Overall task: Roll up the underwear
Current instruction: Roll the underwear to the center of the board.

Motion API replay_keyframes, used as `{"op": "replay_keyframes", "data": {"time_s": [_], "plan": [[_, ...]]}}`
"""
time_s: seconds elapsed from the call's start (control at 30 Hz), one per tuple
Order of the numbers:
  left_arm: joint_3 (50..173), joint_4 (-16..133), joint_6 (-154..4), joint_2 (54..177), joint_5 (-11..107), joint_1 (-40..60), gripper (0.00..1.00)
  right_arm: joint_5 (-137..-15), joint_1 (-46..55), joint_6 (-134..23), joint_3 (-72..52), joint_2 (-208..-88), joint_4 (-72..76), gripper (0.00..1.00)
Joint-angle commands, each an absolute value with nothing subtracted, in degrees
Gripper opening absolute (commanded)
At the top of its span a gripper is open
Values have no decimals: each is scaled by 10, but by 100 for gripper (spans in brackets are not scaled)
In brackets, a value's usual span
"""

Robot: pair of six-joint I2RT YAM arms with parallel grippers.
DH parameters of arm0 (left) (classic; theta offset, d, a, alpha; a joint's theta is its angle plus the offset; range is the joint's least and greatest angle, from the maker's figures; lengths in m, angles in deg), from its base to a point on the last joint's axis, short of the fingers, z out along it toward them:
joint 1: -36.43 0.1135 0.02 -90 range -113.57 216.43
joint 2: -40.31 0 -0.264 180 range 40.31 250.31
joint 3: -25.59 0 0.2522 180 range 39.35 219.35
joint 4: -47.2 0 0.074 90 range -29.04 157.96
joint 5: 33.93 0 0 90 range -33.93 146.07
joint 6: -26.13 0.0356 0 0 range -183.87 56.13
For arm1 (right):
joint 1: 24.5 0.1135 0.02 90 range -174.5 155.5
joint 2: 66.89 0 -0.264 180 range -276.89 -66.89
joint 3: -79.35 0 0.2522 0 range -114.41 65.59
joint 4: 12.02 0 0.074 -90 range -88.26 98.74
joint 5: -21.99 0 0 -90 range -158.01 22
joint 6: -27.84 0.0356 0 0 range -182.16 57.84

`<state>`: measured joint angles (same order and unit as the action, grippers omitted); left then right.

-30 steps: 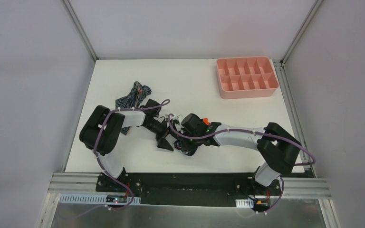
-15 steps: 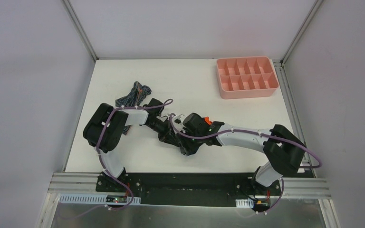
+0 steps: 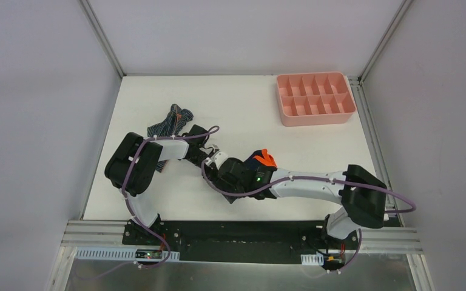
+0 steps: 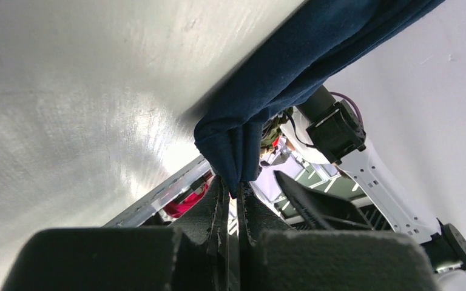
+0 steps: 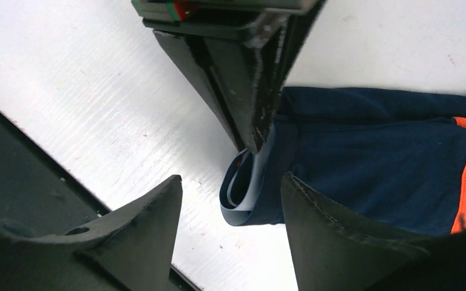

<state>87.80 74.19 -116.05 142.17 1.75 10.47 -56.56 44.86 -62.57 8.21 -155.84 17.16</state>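
White table (image 3: 249, 103), navy underwear (image 5: 370, 157) in left end effector (image 4: 233, 193) pinch.

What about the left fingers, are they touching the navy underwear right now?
Touching. The left wrist view shows the left gripper shut on a bunched fold of the navy underwear, with the cloth pinched between its fingers.

My left gripper (image 4: 233, 188) was pinched shut on the navy underwear (image 4: 291, 66). My right gripper (image 5: 230, 179) hung just beside it, jaws spread wide.
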Motion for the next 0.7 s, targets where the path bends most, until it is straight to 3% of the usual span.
{"op": "replay_keyframes", "data": {"time_s": [0.0, 0.33, 0.43, 0.53, 0.67], "plan": [[884, 746, -1174, 1401, 21, 99, 0, -459, 488, -656, 51, -1604, 179, 63], [892, 747, -1177, 1401, 19, 100, 0, -344, 518, -664, 53, -1664, 148, 57], [891, 747, -1178, 1400, 18, 100, 0, -330, 518, -666, 50, -1676, 143, 39], [890, 747, -1179, 1394, 18, 100, 0, -315, 513, -662, 47, -1676, 142, 3], [886, 747, -1188, 1367, 25, 102, 0, -387, 485, -662, 66, -1636, 127, 0]]}}
